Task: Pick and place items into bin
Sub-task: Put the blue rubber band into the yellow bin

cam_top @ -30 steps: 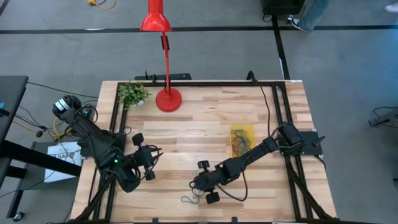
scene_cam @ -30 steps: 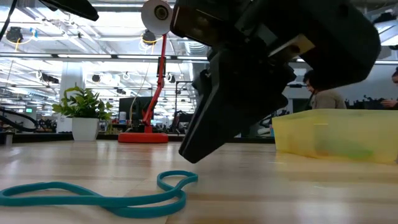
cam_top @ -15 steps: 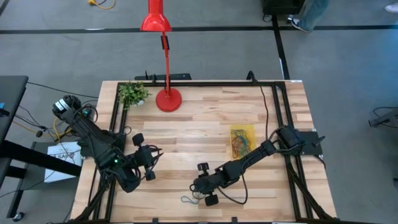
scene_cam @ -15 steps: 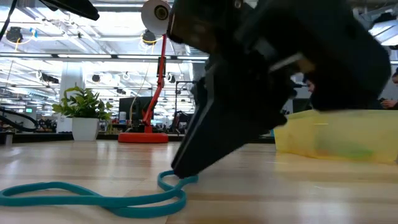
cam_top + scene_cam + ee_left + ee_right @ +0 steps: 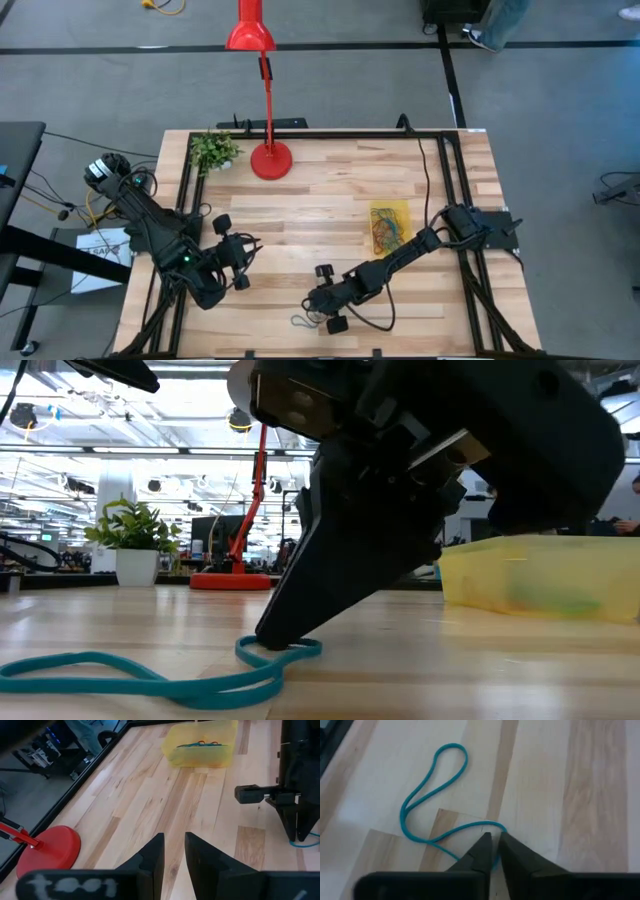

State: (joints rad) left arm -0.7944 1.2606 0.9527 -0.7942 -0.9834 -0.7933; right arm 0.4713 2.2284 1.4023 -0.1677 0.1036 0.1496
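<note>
My right hand [image 5: 492,845] is down at the near edge of the wooden surface [image 5: 330,200], its tips touching the boards right at one end of a teal band [image 5: 427,795]. In my right wrist view the two fingers [image 5: 480,852] stand almost together, with only a thin slit between them, and the end loop of the band curves around and under their tips. I think I am pinching that loop, though the strand itself is hidden where the tips meet, so I cannot be sure it is caught. The band lies flat, twisted into a loose figure-eight, and the rest of it trails away from my hand along the boards. From table height the fingertip comes down slanted onto the small end loop of the band [image 5: 280,652], while the long part stretches off to the side.

The yellow bin [image 5: 390,226] sits further in on the surface, near my right arm's base and well apart from the band. Several coloured bands already lie inside it. It is translucent, and in the low view its wall [image 5: 540,575] stands behind my right hand.

My left hand [image 5: 172,855] waits above the surface on the left side, its fingers a little apart and holding nothing.

A red lamp base [image 5: 271,160] and a small potted plant [image 5: 213,150] stand at the far edge.
</note>
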